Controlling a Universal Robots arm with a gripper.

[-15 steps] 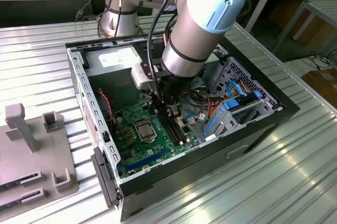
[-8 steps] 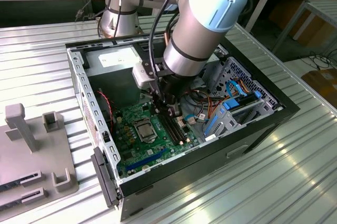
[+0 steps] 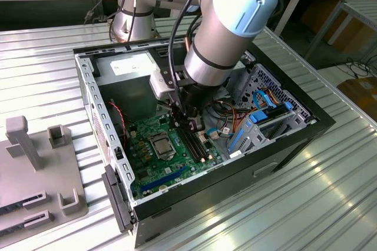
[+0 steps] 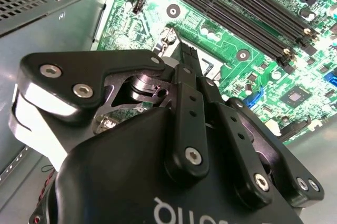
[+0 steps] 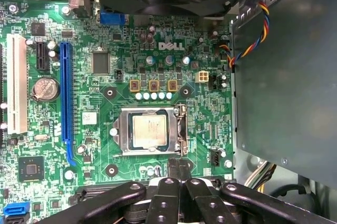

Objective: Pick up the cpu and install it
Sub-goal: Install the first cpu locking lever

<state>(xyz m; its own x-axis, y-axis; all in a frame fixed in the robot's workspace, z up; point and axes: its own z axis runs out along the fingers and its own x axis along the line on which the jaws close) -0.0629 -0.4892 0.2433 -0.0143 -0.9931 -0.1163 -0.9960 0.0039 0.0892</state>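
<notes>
The cpu [image 5: 150, 131] already sits flat inside its socket frame [image 5: 183, 129] at the motherboard's [image 5: 95, 108] centre. The hand [image 5: 179, 167], fingers clenched together and empty, hovers at the socket's edge, likely having delivered it.

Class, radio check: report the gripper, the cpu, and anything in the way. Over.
Gripper shut, empty, beside the socket. Cpu lying flat in the socket on the green board. Nothing between gripper and cpu.

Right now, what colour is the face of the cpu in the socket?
Pale silver-tan metal; the cpu shows best in the first wrist view, framed by the socket.
</notes>
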